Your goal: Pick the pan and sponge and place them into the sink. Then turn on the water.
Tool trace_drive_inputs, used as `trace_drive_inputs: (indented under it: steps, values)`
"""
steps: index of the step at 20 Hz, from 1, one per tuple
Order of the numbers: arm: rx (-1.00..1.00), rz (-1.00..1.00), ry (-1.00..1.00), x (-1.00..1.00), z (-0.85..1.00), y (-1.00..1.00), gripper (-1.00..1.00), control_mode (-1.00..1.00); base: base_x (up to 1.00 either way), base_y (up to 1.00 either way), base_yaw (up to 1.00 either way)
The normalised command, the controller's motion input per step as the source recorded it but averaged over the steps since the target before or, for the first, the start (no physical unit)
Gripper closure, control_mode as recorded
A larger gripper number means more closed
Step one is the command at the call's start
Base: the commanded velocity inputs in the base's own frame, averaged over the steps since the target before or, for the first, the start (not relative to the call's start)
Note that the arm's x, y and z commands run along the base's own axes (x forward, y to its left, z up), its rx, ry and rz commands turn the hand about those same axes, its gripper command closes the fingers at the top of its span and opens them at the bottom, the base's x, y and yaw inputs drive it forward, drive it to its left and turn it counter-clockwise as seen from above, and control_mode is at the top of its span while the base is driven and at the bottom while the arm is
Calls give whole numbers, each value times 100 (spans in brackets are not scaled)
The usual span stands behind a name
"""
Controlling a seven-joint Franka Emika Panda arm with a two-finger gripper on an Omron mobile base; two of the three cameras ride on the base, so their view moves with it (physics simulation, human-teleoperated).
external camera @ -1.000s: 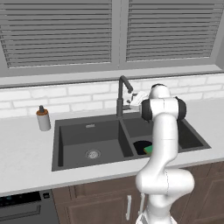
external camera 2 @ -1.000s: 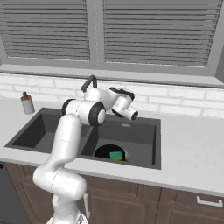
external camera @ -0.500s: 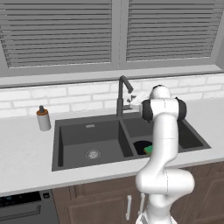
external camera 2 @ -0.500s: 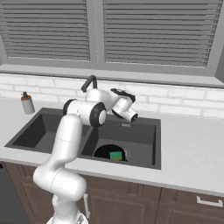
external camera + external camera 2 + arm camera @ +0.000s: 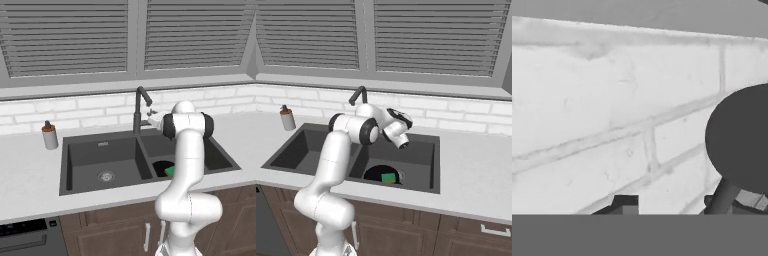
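The sink [image 5: 421, 186] is already holding the pan [image 5: 374, 174] and sponge [image 5: 388, 177] in its right basin; no water is running, so the faucet [image 5: 140, 107] remains. The gripper [image 5: 152, 116] is hovering just right of it, near the wall; its opening I cannot tell.

Quick count from where I'm parked: one sink [image 5: 107, 186] with two basins, one faucet [image 5: 141, 106] behind the divider. One pan [image 5: 375, 173] and one sponge [image 5: 388, 177], both down in the same basin. Two drains [image 5: 105, 175] that I can see. One soap bottle [image 5: 49, 135] on the counter [image 5: 25, 175]. Two window blinds [image 5: 65, 35] up top.
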Motion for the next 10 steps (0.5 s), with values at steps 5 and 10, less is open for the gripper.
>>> trace_drive_inputs:
  steps: [5, 10]
  values:
    - [16, -18, 0, 12, 0, -87, 100, -100, 0, 0, 0]
    - [19, -15, 0, 12, 2, -98, 100, -100, 0, 0, 0]
